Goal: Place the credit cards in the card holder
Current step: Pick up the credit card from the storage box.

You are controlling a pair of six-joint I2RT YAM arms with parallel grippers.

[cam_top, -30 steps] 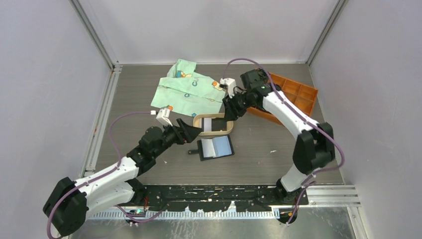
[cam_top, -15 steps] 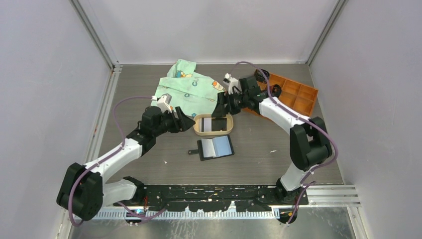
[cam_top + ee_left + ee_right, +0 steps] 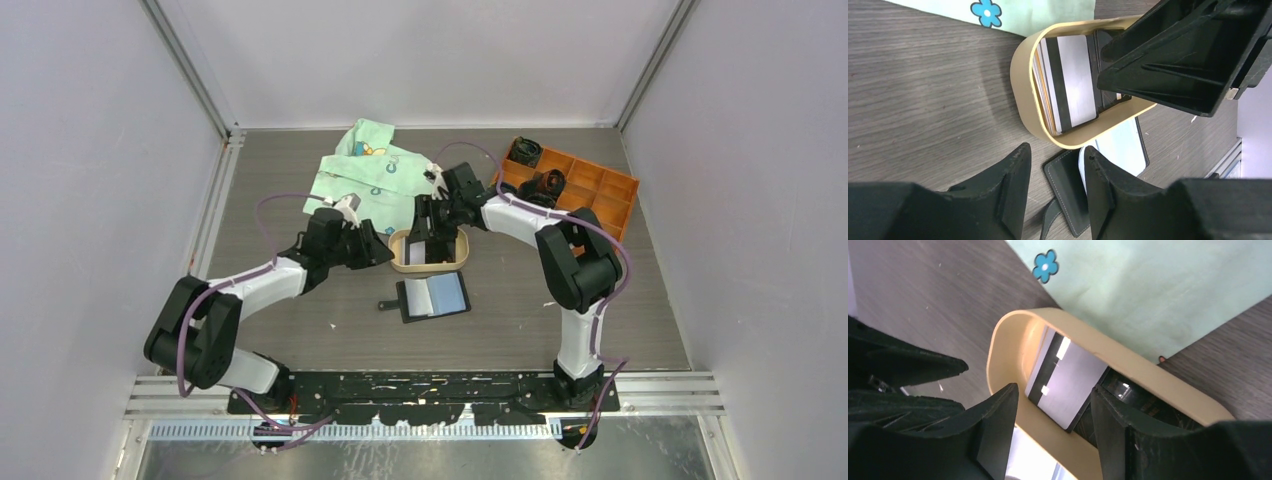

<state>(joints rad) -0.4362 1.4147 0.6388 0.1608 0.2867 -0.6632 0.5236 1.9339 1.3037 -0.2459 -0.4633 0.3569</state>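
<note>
Holding credit cards, tan tray under gaping right claw; left claw gaping alongside.

At least two cards, one card holder, tray, cloth, box.

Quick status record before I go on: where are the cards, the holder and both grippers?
credit cards: inside the tan tray
card holder: open on the table, on the near side of the tray, apart from it
left gripper: open, empty, at the tray's left end
right gripper: open, empty, above the cards in the tray
</note>
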